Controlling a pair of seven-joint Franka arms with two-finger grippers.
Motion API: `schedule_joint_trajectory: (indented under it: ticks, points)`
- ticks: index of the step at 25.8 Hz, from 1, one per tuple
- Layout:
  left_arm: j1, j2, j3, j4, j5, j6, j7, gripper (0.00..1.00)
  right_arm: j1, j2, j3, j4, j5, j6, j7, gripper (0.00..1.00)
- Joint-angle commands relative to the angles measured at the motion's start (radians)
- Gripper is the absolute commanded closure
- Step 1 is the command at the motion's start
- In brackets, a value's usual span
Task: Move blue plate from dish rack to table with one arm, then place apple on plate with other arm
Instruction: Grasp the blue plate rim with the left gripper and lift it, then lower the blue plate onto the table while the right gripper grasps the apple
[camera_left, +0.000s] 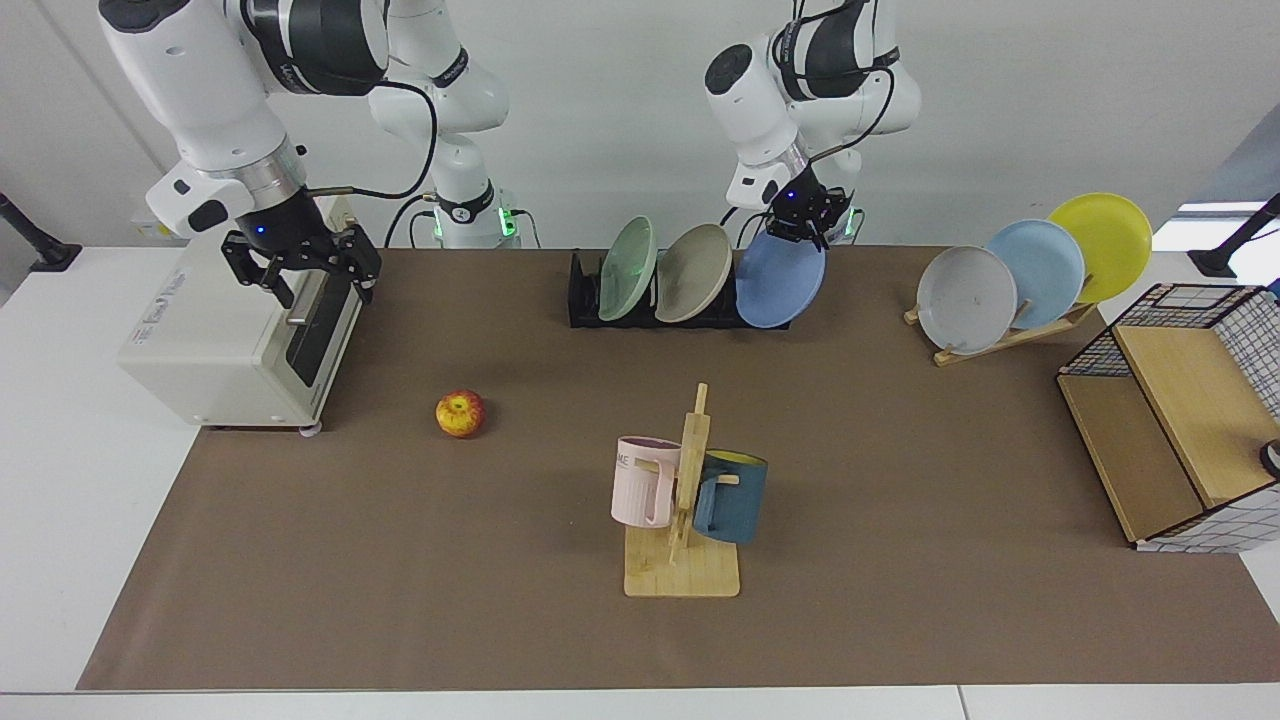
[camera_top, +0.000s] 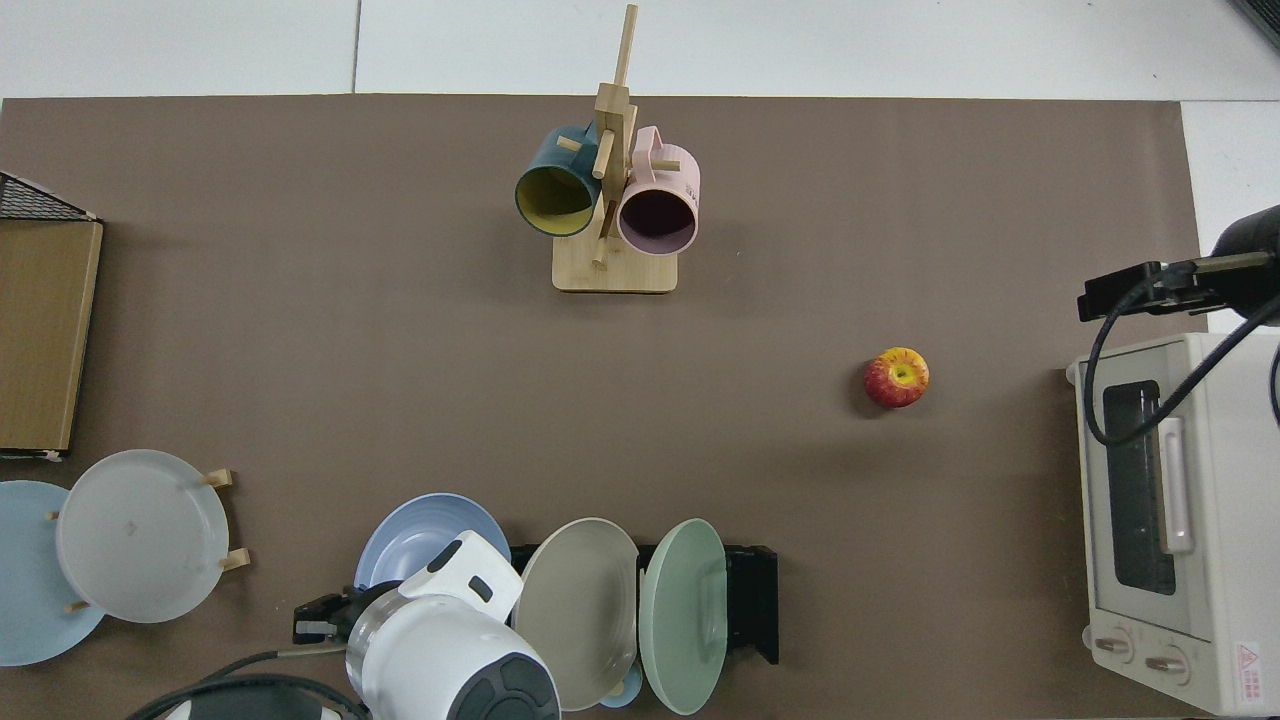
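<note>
Left gripper (camera_left: 800, 222): we see it clamped on the top rim of the blue plate (camera_left: 779, 279), at the end of the dish rack (camera_left: 585, 300) nearest the wooden plate stand (camera_left: 1010, 335).
Blue plate: we find it held upright and tilted, its lower edge at the end of the rack; we cannot tell whether it touches the rack.
Dish rack: it holds a green plate (camera_left: 628, 268) and a beige plate (camera_left: 693, 272) side by side.
Right gripper (camera_left: 317, 280): we see it hanging over the toaster oven (camera_left: 235, 335), fingers spread, holding nothing; this arm waits.
Apple (camera_left: 460, 413): it sits alone on the brown mat of the table (camera_left: 90, 470), near the oven and well apart from the plate.
Mug stand (camera_left: 685, 520): we see it near the middle of the mat, with a pink and a dark blue mug.
</note>
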Motion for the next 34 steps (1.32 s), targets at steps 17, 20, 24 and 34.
schedule_joint_trajectory:
  ticks: [17,20,24,34]
  points:
    - [0.167,0.317,0.033,0.372,0.006,0.124,-0.111,1.00,0.059,-0.006,0.016,-0.189,-0.004,0.189,0.125,0.00]
    - [0.168,0.325,0.051,0.328,-0.193,0.261,-0.078,1.00,0.085,0.009,0.015,-0.251,-0.008,0.252,0.164,0.00]
    - [0.159,0.360,0.057,0.283,-0.341,0.346,-0.032,1.00,0.104,0.036,0.015,-0.337,-0.011,0.367,0.175,0.00]
    - [0.058,0.576,0.034,0.210,-0.347,0.605,-0.141,1.00,0.134,0.089,0.015,-0.428,-0.015,0.490,0.231,0.00]
